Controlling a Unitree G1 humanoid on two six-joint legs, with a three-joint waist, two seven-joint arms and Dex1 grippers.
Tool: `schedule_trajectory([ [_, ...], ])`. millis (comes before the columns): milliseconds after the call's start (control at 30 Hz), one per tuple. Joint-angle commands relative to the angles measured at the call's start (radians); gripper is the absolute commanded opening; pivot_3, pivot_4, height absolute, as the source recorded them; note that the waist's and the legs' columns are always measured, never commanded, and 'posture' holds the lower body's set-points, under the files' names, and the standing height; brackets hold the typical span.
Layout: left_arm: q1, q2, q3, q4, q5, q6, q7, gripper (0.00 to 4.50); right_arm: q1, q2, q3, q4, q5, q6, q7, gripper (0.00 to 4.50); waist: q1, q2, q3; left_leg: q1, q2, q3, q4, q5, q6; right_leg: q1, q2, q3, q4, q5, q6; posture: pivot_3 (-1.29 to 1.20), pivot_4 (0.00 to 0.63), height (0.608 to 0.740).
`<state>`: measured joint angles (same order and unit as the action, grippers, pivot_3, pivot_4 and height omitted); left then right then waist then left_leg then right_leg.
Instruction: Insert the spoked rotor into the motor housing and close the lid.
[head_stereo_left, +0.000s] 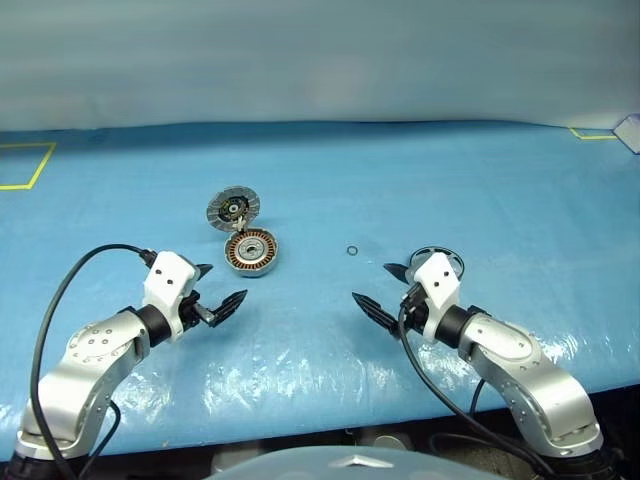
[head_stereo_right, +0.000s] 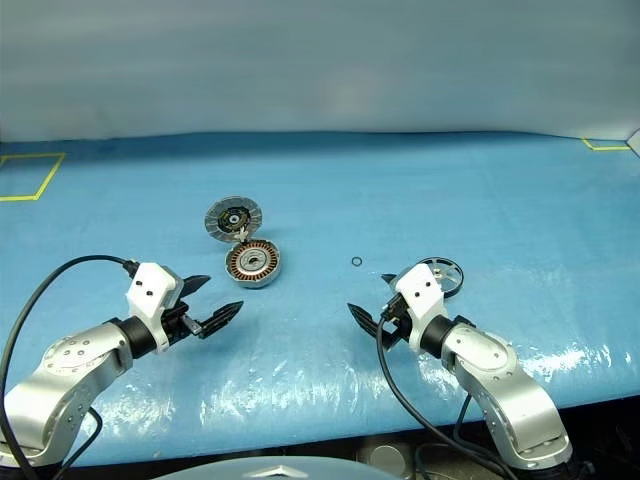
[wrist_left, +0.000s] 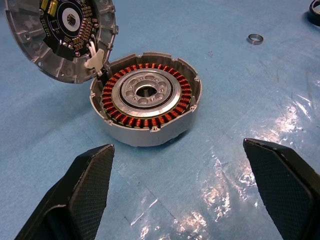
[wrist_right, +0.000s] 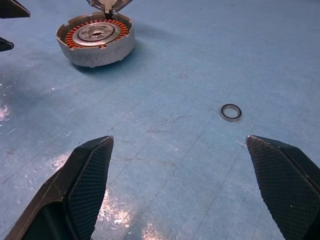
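Note:
The motor housing (head_stereo_left: 250, 251) is a grey cup with copper windings (wrist_left: 125, 120), standing on the blue table left of centre. Its lid (head_stereo_left: 233, 208) lies swung open at the far side, joined at the housing's edge, its dark-segmented inner face up. The spoked rotor (head_stereo_right: 440, 275) lies flat at the right, just behind my right gripper (head_stereo_left: 375, 285) and partly hidden by the wrist. That gripper is open and empty, pointing left. My left gripper (head_stereo_left: 222, 285) is also open and empty, a little nearer than the housing and pointing toward it.
A small thin ring (head_stereo_left: 352, 250) lies on the blue sheet between the housing and the rotor. Yellow tape marks sit at the far left (head_stereo_left: 25, 165) and far right (head_stereo_left: 590, 133). The table's front edge (head_stereo_left: 300, 430) runs just below both arms.

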<state>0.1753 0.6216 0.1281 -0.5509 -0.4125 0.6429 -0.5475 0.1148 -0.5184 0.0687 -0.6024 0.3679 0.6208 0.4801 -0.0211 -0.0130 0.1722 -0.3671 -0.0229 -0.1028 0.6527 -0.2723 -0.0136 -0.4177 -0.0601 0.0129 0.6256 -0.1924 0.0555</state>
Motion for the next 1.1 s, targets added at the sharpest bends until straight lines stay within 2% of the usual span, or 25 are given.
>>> schedule_trajectory([
  [33, -0.008, -0.004, 0.002, -0.01, 0.002, -0.024, -0.009, 4.49, -0.007, 0.006, 0.001, -0.034, -0.002, -0.011, -0.001, 4.48, 0.0, 0.0, 0.0, 0.0, 0.0, 0.0, 0.0, 0.0, 0.0, 0.0, 0.0, 0.0, 0.0, 0.0, 0.0, 0.0, 0.15, 0.74],
  [1100, 0.017, -0.016, 0.009, -0.013, 0.015, -0.03, -0.007, 4.49, -0.053, 0.015, 0.041, -0.009, -0.031, -0.007, 0.014, 4.48, 0.0, 0.0, 0.0, 0.001, 0.0, 0.0, 0.0, 0.0, 0.0, 0.001, 0.0, 0.0, 0.0, 0.0, 0.0, 0.0, 0.15, 0.74],
])
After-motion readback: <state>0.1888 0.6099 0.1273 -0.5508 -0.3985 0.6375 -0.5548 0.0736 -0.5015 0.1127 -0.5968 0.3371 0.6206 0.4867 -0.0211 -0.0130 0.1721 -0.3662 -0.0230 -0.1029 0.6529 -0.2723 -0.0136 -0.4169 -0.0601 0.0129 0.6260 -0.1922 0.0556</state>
